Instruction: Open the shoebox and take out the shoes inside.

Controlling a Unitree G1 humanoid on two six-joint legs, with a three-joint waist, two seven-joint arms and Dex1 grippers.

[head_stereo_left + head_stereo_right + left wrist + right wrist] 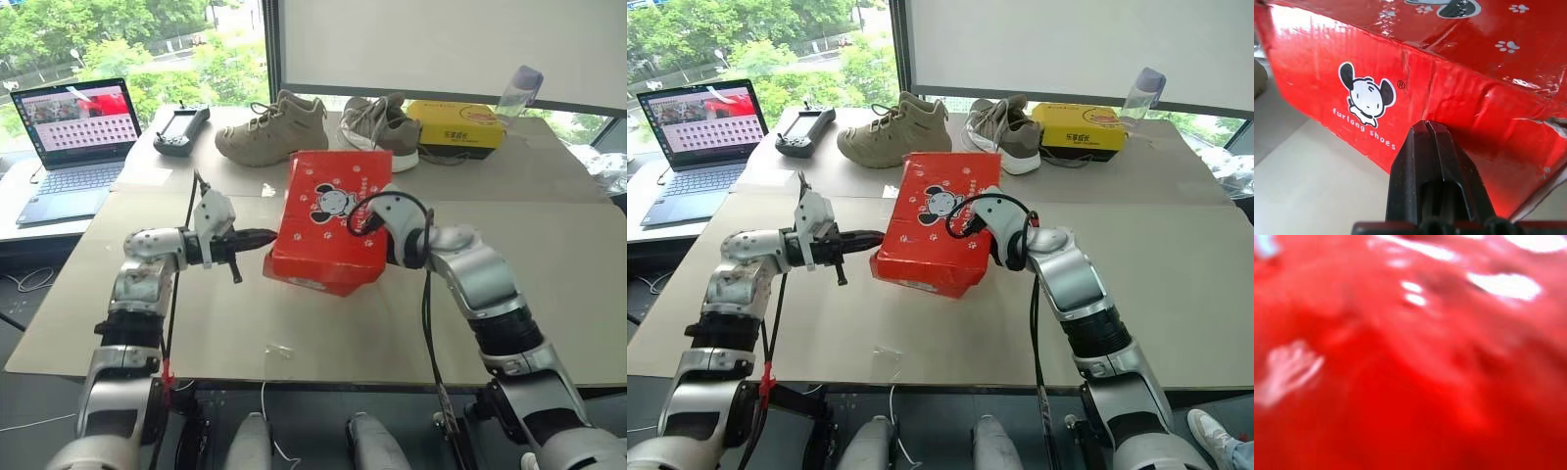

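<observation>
On a cardboard-covered table by a window, with a laptop, two sneakers and a yellow box behind, we see the closed red shoebox tilted between our left gripper and right gripper, both pinched shut, while the left wrist view reveals its "furlong shoes" logo.

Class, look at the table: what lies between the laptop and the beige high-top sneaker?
A black handheld controller lies between the laptop and the beige high-top sneaker, as the left eye view shows.
</observation>
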